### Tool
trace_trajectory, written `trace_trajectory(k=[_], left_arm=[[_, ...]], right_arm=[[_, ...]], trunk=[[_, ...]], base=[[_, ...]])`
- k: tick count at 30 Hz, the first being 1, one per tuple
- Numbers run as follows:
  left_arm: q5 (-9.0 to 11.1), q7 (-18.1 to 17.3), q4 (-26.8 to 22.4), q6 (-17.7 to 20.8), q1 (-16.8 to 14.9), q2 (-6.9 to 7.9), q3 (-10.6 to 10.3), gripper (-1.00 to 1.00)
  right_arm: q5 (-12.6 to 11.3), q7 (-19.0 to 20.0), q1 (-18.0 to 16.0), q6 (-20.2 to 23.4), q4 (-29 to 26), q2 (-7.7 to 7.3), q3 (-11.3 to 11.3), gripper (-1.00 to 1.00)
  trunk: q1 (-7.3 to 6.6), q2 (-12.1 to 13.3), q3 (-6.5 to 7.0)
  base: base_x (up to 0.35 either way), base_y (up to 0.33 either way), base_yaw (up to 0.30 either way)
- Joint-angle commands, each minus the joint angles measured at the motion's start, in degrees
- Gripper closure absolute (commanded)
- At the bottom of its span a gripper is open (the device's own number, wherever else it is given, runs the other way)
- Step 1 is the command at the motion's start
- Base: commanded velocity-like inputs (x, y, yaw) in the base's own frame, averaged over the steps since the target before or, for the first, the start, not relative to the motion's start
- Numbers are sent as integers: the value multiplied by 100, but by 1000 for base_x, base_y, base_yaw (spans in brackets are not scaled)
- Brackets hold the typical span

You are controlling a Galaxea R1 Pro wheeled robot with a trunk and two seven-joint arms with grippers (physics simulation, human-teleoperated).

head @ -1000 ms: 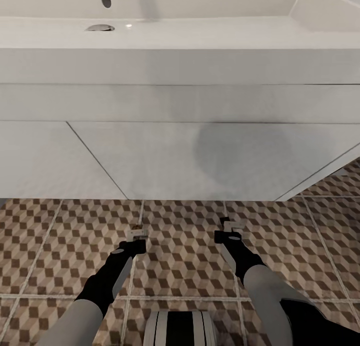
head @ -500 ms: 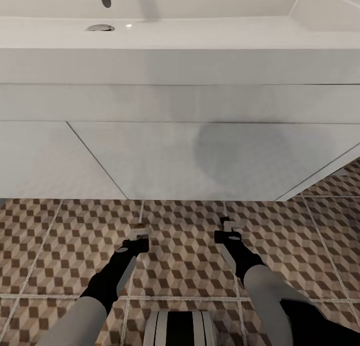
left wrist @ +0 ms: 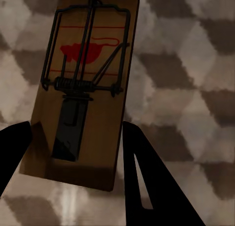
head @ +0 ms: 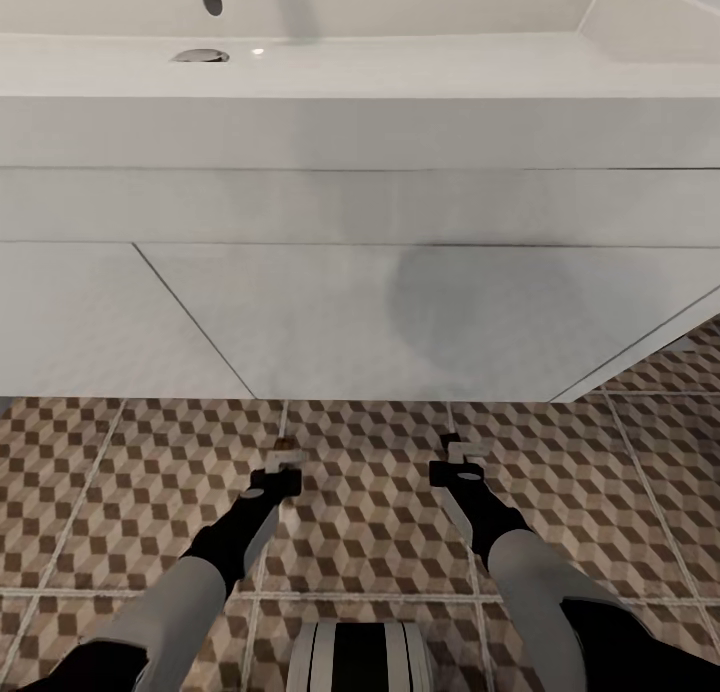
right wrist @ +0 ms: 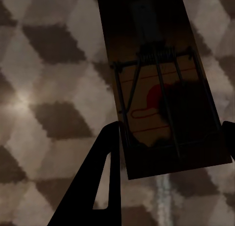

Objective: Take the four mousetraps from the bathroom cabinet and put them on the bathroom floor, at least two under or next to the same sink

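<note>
Squeezing with both sets of jaws, one small wooden trap in each.

Looking down from the head: seeing the left gripper [head: 283,462] and the right gripper [head: 462,454] hanging low over the bathroom floor [head: 370,517], side by side, just in front of the white vanity [head: 350,312] carrying the bathroom sink [head: 400,67].

Looking along the left wrist: pressing two dark fingers [left wrist: 142,172] against the long sides of a mousetrap [left wrist: 83,93], wire side up, patterned tiles close behind it. Not telling for sure whether resting on the tiles yet.

Looking along the right wrist: holding a second mousetrap [right wrist: 156,88] the same way, fingers [right wrist: 105,167] hugging both sides.

Worrying about letting go too high: probably bouncing, flipping over, or sliding away from the sink. Worrying too about bumping the vanity while reaching lower.

Counting: two grippers, two traps out of the four needed, one sink, one vanity.
</note>
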Motion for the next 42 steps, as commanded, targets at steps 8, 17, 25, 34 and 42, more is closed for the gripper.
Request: trace_trajectory(k=[8,17,25,34,42], left_arm=[[16,18,233,-75,-260,-4,-48,100],[27,3,338,-70,-554,-18,-45,100],[28,-3,466,-66,-585,-80,-49,100],[23,-4,744,-84,-590,-87,-53,100],[27,-4,821,-93,-592,-81,-53,100]], right_arm=[[46,-4,0,39,-12,11,-22,100],[41,-4,0,40,-12,17,-21,100],[34,-4,0,39,-12,10,-24,100],[30,-4,0,36,261,-3,-29,100],[33,-7,-21,-73,467,-23,-41,100]], trunk=[[-1,-1,-4],[-1,-1,-4],[-1,-1,-4],[-1,-1,-4],[-1,-1,-4]], base=[[0,0,0],[0,0,0],[0,0,0],[0,0,0],[0,0,0]])
